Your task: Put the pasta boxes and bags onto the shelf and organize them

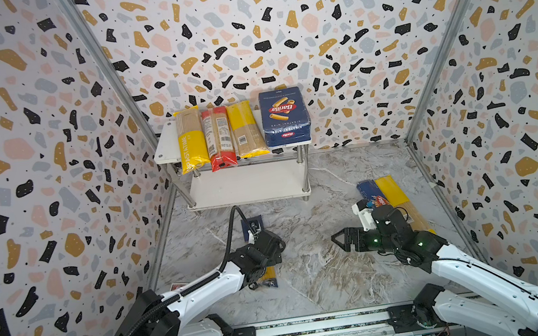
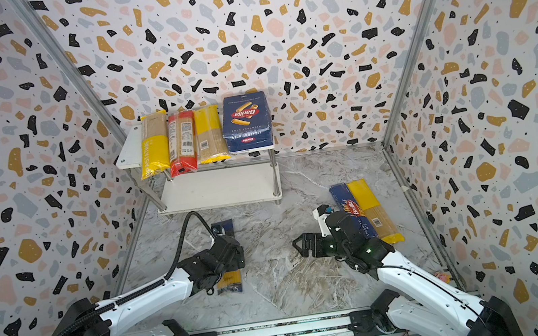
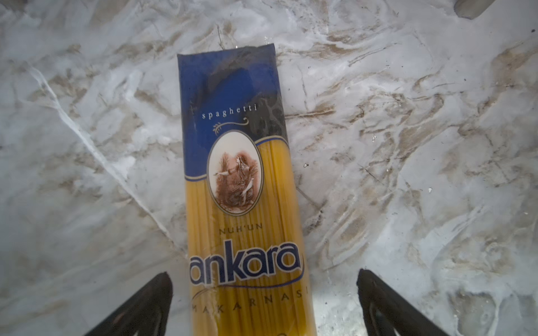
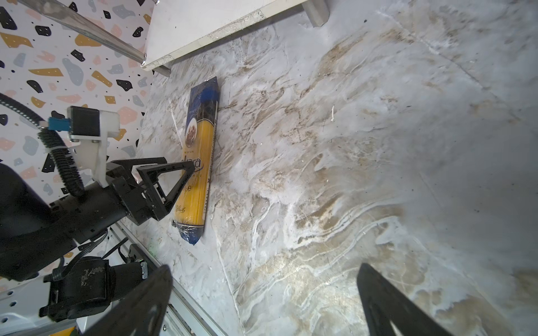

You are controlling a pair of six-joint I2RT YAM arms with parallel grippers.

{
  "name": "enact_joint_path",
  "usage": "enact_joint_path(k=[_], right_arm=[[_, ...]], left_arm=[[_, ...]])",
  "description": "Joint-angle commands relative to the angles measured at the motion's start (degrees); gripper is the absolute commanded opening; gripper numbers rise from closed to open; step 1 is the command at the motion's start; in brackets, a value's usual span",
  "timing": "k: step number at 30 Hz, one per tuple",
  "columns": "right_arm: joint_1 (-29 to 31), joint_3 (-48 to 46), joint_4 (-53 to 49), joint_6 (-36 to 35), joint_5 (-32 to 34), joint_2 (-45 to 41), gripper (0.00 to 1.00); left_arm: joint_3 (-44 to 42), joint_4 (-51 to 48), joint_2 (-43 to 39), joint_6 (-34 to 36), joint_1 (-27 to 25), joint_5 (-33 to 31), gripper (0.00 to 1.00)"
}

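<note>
Marble tabletop [image 1: 310, 276] carries the "ankara" bag [image 3: 238, 180] flat, directly under the left gripper [image 3: 263, 272], whose jaws stand spread wide on either side of it, gripping nothing. The right gripper [image 4: 265, 266] is likewise spread and empty. To pick well, the left should descend centred, close across the narrow width, then carry it to the shelf [image 1: 245, 186] ahead

Both top views look down from high on the 6 o'clock side, facing 12 o'clock, and share the whole marble surface [image 1: 313, 276] and the shelf [image 1: 248, 182]. The left wrist camera hangs close over the ankara bag [image 3: 238, 174], facing down. The right wrist camera, farther off, faces 9 o'clock across the surface and shares that bag.
</note>
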Motion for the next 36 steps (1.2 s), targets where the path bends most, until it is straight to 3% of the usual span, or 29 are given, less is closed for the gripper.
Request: enact_joint_path(k=[1,5,15,19,28,32,36], right_arm=[[-0.17,-0.57,-0.42,-0.78,0.13,-1.28,0.99],[-0.13,-1.10,0.10,-0.78,-0.17,-1.22,0.99],[-0.29,-1.11,0.11,-1.17,0.09,-0.74,0.99],[-0.51,-0.89,0.15,-1.56,-0.21,-0.17,0.99],[-1.20,0.30,-0.15,-2.37,-0.80,0.52,0.99],[-1.87,0.06,-0.21,-2.62,-1.19,0.76,0.99],[-2.75,-0.40,-0.23,-2.71,-1.68,0.72,0.99]], left_arm=[[-1.98,4.45,1.06,-0.45,2.27,3.95,0.99],[-3.69,7.86,3.17,0.61,5.53,8.18,1.00],[-6.72,13.50,5.80,1.03,11.08,17.17,0.76],[-8.40,16.02,6.06,0.92,13.28,21.74,0.74],[-8.18,16.91,14.12,2.32,13.91,22.98,0.72],[-7.67,17.27,18.01,3.66,13.78,24.46,0.77],[-6.78,16.38,16.99,3.79,13.85,25.03,0.83]])
